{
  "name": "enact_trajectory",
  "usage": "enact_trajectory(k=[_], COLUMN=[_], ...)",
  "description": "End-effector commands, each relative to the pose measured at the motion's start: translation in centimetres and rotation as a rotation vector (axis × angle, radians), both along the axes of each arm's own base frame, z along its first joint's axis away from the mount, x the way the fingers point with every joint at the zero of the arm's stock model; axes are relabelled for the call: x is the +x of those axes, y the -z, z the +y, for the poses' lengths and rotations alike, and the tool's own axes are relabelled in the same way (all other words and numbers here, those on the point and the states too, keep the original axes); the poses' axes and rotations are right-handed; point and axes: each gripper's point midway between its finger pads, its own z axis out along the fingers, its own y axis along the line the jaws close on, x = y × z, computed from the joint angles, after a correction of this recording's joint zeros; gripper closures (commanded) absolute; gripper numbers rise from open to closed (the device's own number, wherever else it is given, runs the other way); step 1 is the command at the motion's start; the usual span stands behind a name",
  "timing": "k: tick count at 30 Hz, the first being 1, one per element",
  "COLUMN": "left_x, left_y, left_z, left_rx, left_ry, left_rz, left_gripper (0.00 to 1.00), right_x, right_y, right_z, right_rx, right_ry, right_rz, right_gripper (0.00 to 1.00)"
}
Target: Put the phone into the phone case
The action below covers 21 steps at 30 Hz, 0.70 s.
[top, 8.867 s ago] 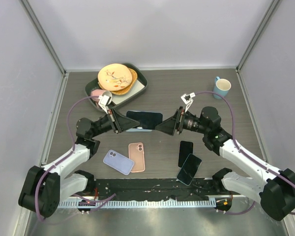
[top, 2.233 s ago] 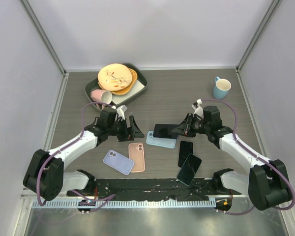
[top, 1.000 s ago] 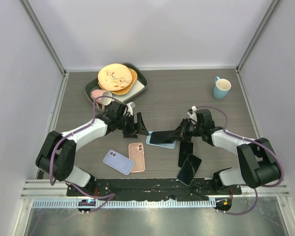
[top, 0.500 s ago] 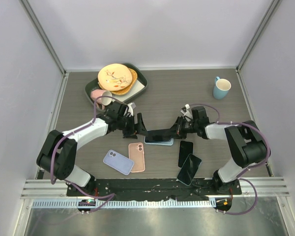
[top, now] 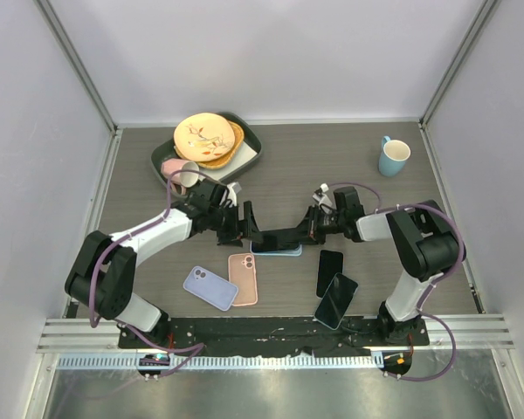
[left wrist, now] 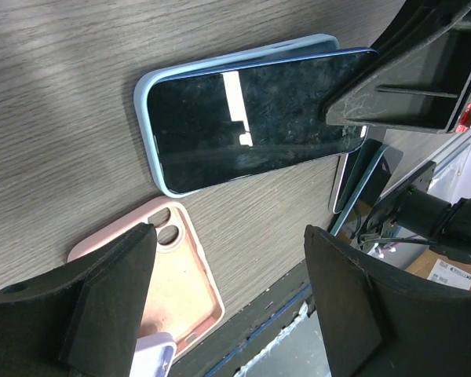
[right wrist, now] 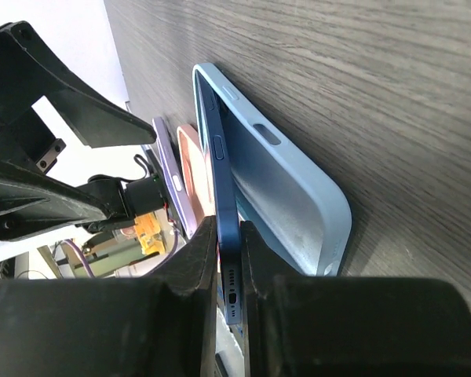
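A dark blue phone lies tilted on the light blue phone case. Its left end sits in the case and its right end is raised. My right gripper is shut on that raised end of the phone, and the case's hollow shows beside it. From above, the phone covers nearly all of the case, and the right gripper is at its right end. My left gripper stands open just left of the case, holding nothing; in its own view the jaws stand wide apart.
A pink case and a lilac case lie in front of the left gripper. Two dark phones lie front right. A tray with plates and a pink mug stands at the back left, and a blue mug at the back right.
My right gripper has closed on the phone and moved down with it, and the phone now lies tilted on the blue case. The left gripper has opened and moved down.
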Motion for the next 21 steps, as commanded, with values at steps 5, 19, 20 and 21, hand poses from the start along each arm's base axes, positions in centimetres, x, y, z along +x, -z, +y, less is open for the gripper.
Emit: enact_trajectory(k=[5, 19, 20, 21], left_x=[0.9, 0.6, 0.7, 0.7], left_y=[-2.5, -2.0, -2.0, -1.9], left_z=[-1.6, -4.8, -4.9, -5.0], left_rx=[-0.048, -0.073, -0.072, -0.067], left_ry=[0.031, 0.124, 0.125, 0.123], left_rz=[-0.052, -0.018, -0.016, -0.019], left_gripper=[0.23, 0.59, 0.65, 0.68], right_x=[-3.1, -4.3, -4.4, -4.1], right_y=[7.7, 10.5, 10.6, 10.8], right_z=[-2.0, -3.7, -3.7, -4.1], right_rx=[-0.382, -0.684, -0.7, -0.737], right_ry=[-0.025, -0.12, -0.127, -0.121], right_rz=[0.078, 0.076, 0.073, 0.058], right_gripper=[0.99, 0.81, 0.8, 0.79])
